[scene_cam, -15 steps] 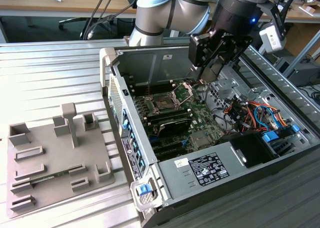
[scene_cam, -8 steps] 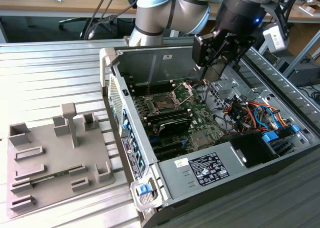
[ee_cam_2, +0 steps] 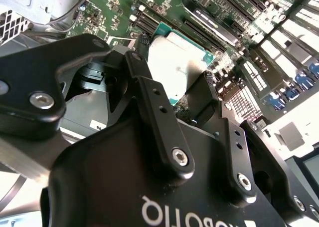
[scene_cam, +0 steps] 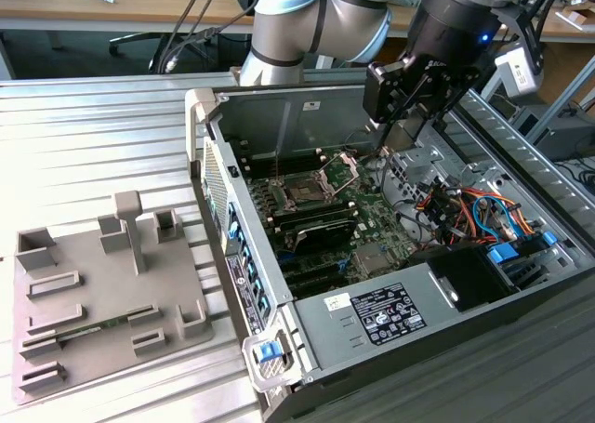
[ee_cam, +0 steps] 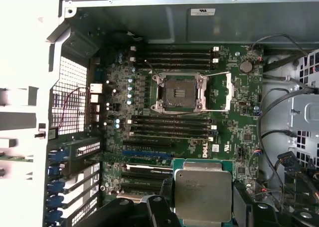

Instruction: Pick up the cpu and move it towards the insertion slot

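Clearly, the cpu (ee_cam: 203,194) is held between the fingers (ee_cam_2: 202,100) of the hand (ee_cam_2: 172,92), clamped on two opposite edges, flat face level over the motherboard (ee_cam: 239,132). In the first wrist view the insertion slot (ee_cam: 179,93), its bracket raised, is seen well apart from the chip, farther across the board. The open computer case (scene_cam: 307,98) is laid on a ribbed metal desk (scene_cam: 93,125).

The cpu (ee_cam: 203,194) hangs in the gripper (ee_cam_2: 174,95) above the motherboard (ee_cam: 239,132).
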Tool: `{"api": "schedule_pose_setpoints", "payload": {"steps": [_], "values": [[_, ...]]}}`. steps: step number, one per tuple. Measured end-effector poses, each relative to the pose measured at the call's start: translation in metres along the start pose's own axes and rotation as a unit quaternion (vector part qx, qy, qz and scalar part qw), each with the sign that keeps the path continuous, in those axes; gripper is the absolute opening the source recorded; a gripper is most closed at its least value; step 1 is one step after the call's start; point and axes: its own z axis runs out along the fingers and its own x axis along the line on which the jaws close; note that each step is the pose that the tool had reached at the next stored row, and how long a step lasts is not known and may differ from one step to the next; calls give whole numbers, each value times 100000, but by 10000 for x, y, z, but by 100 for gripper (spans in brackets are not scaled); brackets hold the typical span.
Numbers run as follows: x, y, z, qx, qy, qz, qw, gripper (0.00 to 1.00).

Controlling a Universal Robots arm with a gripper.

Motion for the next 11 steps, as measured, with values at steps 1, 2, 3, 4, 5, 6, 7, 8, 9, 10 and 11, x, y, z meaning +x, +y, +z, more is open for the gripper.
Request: {"api": "schedule_pose_setpoints", "payload": {"steps": [1, 2, 3, 4, 5, 6, 7, 8, 9, 10, 11], "values": [[-12, -1, 0, 3, 1, 0, 100000, 55], [-24, -1, 1, 0, -1, 1, 100000, 55], [-33, -2, 1, -1, -1, 2, 100000, 55], [-41, -2, 1, -1, 0, 0, 100000, 55], [-46, -2, 1, -3, -2, -1, 100000, 55], [-47, -2, 1, -2, -3, 2, 100000, 55], [-48, -2, 0, 0, 0, 2, 100000, 55], [-49, -3, 1, -3, -2, -1, 100000, 55], [-49, -2, 1, -2, -1, 2, 100000, 55], [-50, -2, 1, -1, -2, 1, 100000, 55], [-51, 3, 1, -2, -3, -8, 100000, 55]]}}
